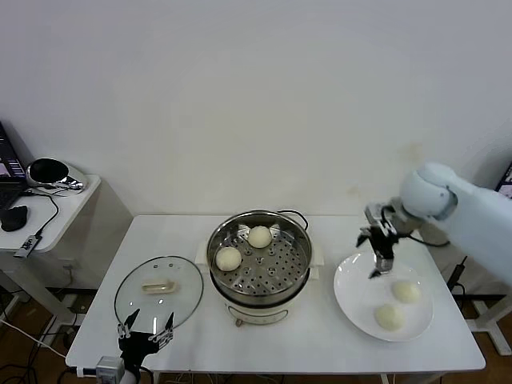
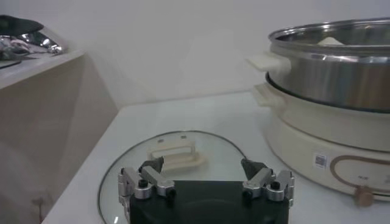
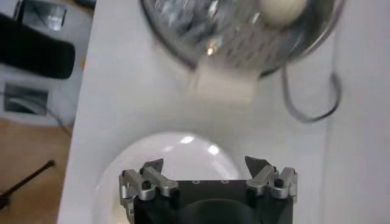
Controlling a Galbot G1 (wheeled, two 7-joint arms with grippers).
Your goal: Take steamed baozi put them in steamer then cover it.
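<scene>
The steamer (image 1: 260, 276) stands mid-table with two steamed baozi (image 1: 259, 236) (image 1: 229, 258) on its perforated tray. Two more baozi (image 1: 406, 291) (image 1: 390, 317) lie on a white plate (image 1: 356, 292) to its right. My right gripper (image 1: 378, 269) hangs open and empty over the plate's far left part, clear of those buns; its wrist view shows the gripper (image 3: 205, 164) above the plate (image 3: 170, 152), with the steamer (image 3: 231, 36) and one baozi (image 3: 281, 7) beyond. The cover (image 1: 158, 298) lies flat left of the steamer. My left gripper (image 1: 149, 322) stands open at its near rim. The left gripper (image 2: 203, 165) faces the cover's handle (image 2: 177, 158).
A low side table (image 1: 76, 196) with a laptop, a mouse and cables stands at the far left. The steamer's black cord (image 3: 304, 103) loops on the table behind the pot. The white wall is close behind the table. The table's front edge (image 1: 280, 370) runs just below the cover and the plate.
</scene>
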